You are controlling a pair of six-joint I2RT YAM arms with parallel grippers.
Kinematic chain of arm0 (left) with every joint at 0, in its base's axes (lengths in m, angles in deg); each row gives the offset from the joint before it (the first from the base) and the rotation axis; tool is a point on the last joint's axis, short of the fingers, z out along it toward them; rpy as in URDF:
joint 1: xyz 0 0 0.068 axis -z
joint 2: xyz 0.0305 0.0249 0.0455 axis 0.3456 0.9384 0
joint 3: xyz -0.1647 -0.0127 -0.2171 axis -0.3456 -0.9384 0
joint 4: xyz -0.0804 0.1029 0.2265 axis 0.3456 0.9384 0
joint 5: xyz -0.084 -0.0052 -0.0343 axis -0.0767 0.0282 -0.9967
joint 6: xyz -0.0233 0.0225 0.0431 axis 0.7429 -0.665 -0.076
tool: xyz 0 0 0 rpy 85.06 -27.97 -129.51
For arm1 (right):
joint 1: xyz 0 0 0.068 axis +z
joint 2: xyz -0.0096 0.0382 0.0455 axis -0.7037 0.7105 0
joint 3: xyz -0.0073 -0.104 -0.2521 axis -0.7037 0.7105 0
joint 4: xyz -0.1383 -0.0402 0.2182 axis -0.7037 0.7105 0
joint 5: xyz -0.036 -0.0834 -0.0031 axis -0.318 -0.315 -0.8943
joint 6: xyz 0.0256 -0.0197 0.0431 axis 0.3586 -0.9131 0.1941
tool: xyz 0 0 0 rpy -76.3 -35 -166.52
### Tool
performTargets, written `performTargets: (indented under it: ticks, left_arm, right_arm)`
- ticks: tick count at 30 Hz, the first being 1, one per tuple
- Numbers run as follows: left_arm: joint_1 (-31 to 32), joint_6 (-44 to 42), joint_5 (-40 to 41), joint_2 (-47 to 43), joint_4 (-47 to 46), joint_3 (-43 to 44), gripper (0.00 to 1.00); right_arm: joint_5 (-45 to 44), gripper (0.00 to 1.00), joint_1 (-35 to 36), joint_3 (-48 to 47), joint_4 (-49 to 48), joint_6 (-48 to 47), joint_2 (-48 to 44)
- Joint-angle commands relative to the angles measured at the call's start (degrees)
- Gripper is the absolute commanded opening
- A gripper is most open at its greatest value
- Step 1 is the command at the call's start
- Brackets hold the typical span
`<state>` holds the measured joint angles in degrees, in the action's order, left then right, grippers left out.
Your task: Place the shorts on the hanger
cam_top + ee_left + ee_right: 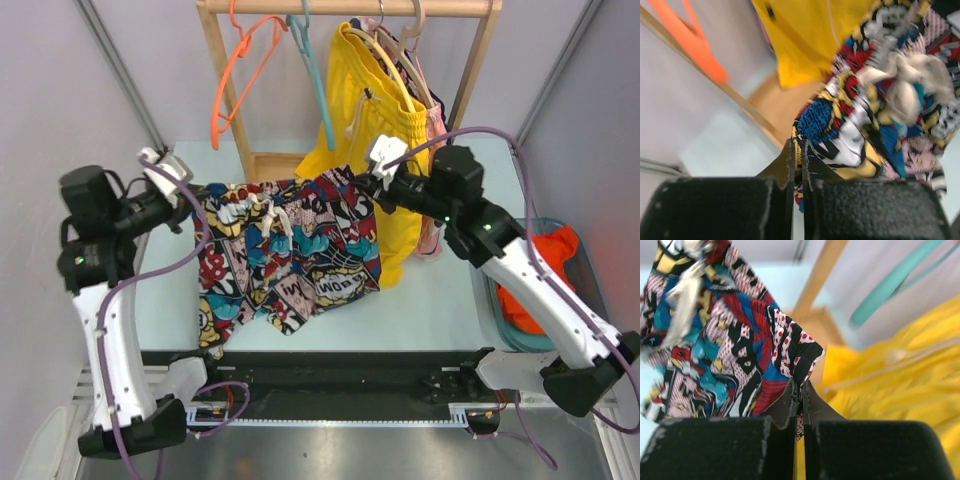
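— Where do we have the shorts [290,250]?
— Spread between our arms over the table [430,300]. The left pincer [799,150] is clamped on one end of the waistband, the right pincer [801,390] on the other. We cannot tell whether the hem touches the table.
— And the hanger [320,90]?
— On the wooden rail [350,7] behind, apart from the shorts. We make out only one teal arm; the rest is lost beside the yellow garment [375,100], and the right wrist view blurs it
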<state>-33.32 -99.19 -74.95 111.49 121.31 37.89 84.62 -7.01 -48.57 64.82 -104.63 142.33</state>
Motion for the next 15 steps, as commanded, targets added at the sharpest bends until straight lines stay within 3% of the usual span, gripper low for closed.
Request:
performTargets:
  ticks: [1,4,8,10,13,14,15]
  left_arm:
    - [1.6,-14.9,-1.7,-2.5,-4.6,-13.2,0.05]
    - [4.2,-24.6,2.2,-5.9,-5.4,-25.5,0.06]
    - [9.1,-33.2,7.7,-9.5,-7.6,-43.4,0.11]
    - [11.9,-40.6,9.5,-10.6,-7.2,-48.3,0.19]
    - [14.8,-45.6,13.6,-11.7,-7.7,-55.7,0.21]
    - [14.9,-46.2,14.6,-11.8,-7.7,-57.5,0.25]
    - [14.9,-46.6,15.0,-11.4,-6.9,-57.7,0.55]
  right_arm:
    - [4.8,0.0,-1.8,8.2,-5.8,-7.6,0.6]
    - [8.2,0.0,-0.6,15.8,-7.9,-14.2,-0.6]
    - [9.2,0.0,3.7,35.6,-15.8,-25.9,-3.9]
    - [8.8,0.0,6.9,41.6,-20.0,-32.5,-4.3]
    - [9.4,0.0,9.4,47.3,-19.8,-39.0,-3.4]
    - [9.1,0.02,9.6,48.7,-19.9,-39.9,-3.1]
    - [8.9,0.09,9.6,48.7,-19.5,-40.5,-2.9]
